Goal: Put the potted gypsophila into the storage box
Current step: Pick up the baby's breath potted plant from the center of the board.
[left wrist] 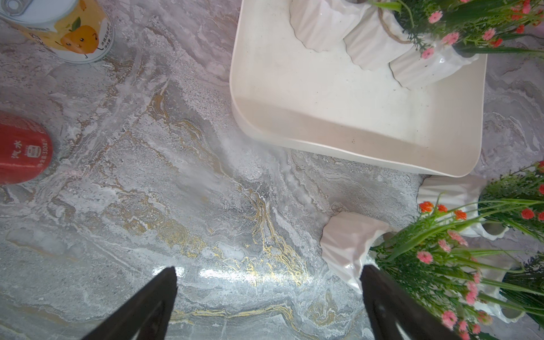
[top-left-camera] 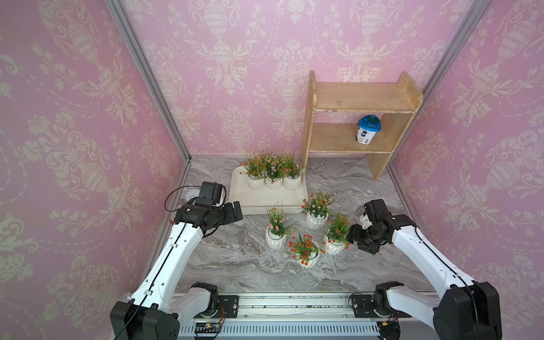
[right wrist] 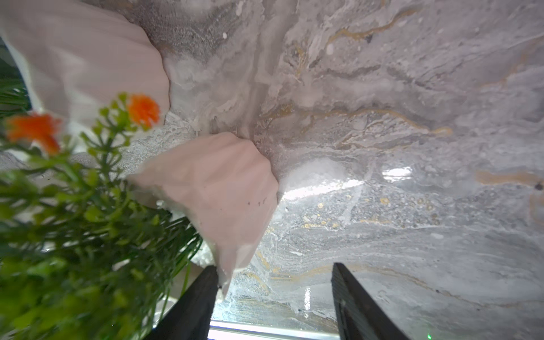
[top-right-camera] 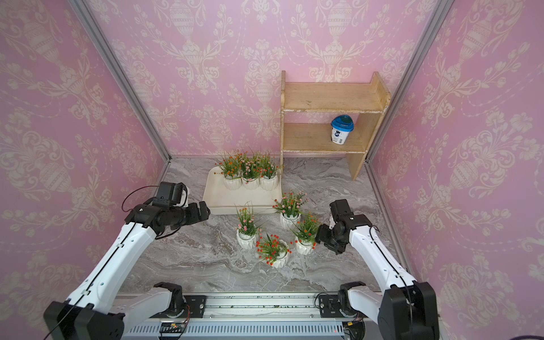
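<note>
Pink flowery walls [top-left-camera: 73, 117] stand around a grey marble worktop [top-left-camera: 235, 265]. At the back right is a wooden shelf [top-left-camera: 362, 100] with two boards.

The storage box [top-left-camera: 265, 201] lies flat on the worktop, in front of the shelf and a bit to its left.

The left claw [top-left-camera: 237, 209] hangs by the near left corner of the box. It is spread wide and holds nothing. In the left wrist view only bare worktop shows between its fingers [left wrist: 164, 294].

The right claw [top-left-camera: 351, 237] is low, on the right side of the orange-flowered pot [top-left-camera: 334, 247]. Its fingers are apart and are not squeezing anything. In the right wrist view one finger [right wrist: 203, 294] is right at that pot's rim. The other finger stands away, with worktop between them.

Three potted gypsophila [top-left-camera: 273, 182] stand upright in a row along the far side of the box, touching each other. Four more stand on the worktop outside it. A pink-flowered pot [top-left-camera: 316, 219] is just beside the box's near right corner. A second pink-flowered pot [top-left-camera: 275, 239] is to its left. The orange-flowered pot is on the right, and a red-flowered pot [top-left-camera: 307, 259] is nearest the robot.

A white cup with a blue lid [top-left-camera: 368, 129] stands on the shelf's lower board. In the left wrist view a can with an orange picture [left wrist: 67, 32] and a red can [left wrist: 20, 150] are on the worktop, well apart from the box.
</note>
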Controlling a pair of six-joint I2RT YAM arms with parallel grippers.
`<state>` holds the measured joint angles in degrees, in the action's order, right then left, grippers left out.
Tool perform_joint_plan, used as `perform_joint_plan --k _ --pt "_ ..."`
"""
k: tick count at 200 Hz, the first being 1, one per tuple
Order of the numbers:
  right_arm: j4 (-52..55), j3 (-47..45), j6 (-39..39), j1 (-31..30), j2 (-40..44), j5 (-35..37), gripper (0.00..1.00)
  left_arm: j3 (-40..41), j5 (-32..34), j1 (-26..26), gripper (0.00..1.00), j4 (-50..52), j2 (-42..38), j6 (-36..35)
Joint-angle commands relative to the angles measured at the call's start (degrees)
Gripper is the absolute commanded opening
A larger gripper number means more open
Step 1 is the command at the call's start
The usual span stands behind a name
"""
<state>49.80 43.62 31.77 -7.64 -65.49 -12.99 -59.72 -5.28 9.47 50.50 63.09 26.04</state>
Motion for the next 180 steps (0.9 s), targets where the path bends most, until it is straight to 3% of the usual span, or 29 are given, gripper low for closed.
perform_joint_plan --k 1,42,87,180 --pt "-0.91 0.87 1.11 -0.71 -1.15 1.97 0.64 0.62 -0.87 -0.49 0.99 1.25 -0.23 0.68" --pt "-1.85 0.69 1.04 -1.74 -3.66 3.10 0.61 1.12 -1.14 -0.46 0.99 1.08 -0.20 0.41" --pt "-3.20 0.38 1.29 -2.25 -3.92 4.95 0.44 1.78 1.12 -0.51 0.99 2.00 0.04 0.84" --pt "-4.89 -0.29 1.47 -3.08 -4.20 5.57 0.26 2.99 -0.03 -0.50 0.99 2.45 0.63 1.73"
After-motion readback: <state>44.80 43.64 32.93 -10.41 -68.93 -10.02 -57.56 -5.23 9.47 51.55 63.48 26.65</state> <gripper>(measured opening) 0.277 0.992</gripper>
